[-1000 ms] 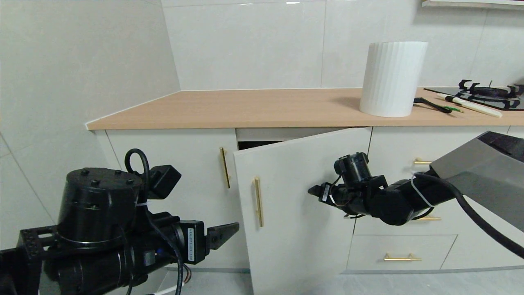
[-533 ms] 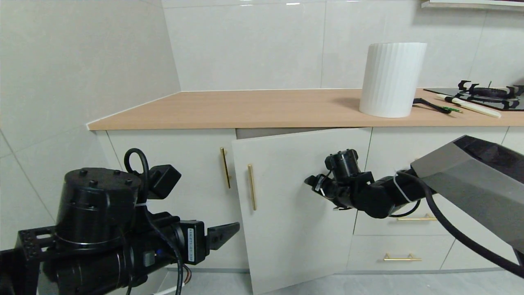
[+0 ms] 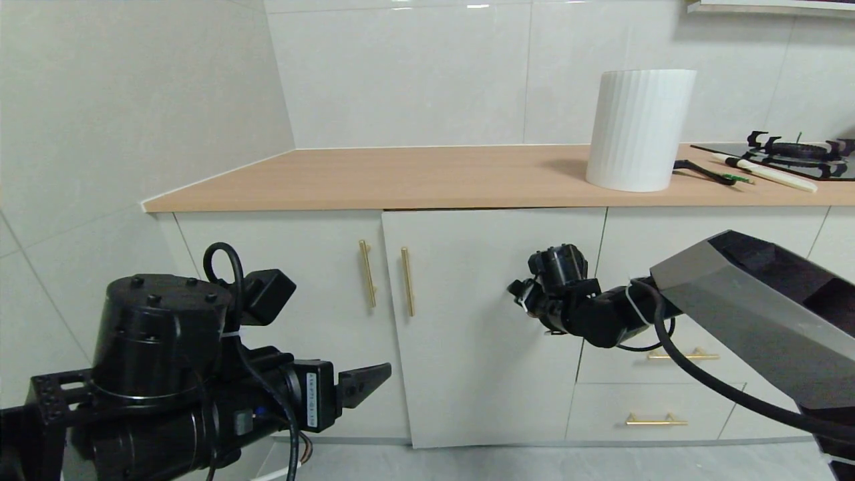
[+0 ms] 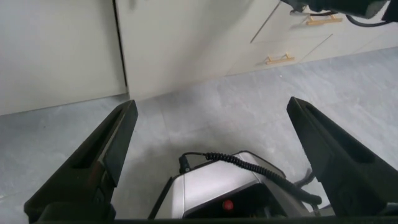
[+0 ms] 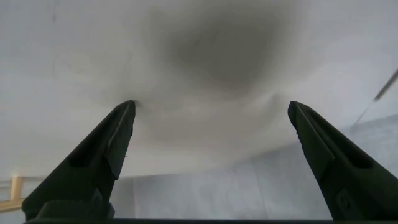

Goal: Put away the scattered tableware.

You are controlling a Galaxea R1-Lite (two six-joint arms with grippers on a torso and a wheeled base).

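Countertop (image 3: 414, 177) of pale wood below tiled walls (image 3: 401, 73), closed cabinet door (image 3: 467, 374) underneath, left hand (image 4: 211, 106) and right hand (image 5: 211, 106) released.

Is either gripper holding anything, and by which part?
Nothing is held. The left gripper is open above the floor; the right gripper is open with its tips at the flat face of the cabinet door, away from its handle.

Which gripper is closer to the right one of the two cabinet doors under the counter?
Right. The right gripper sits against that door, at its face; the left gripper hangs lower, out in front of the neighbouring door.
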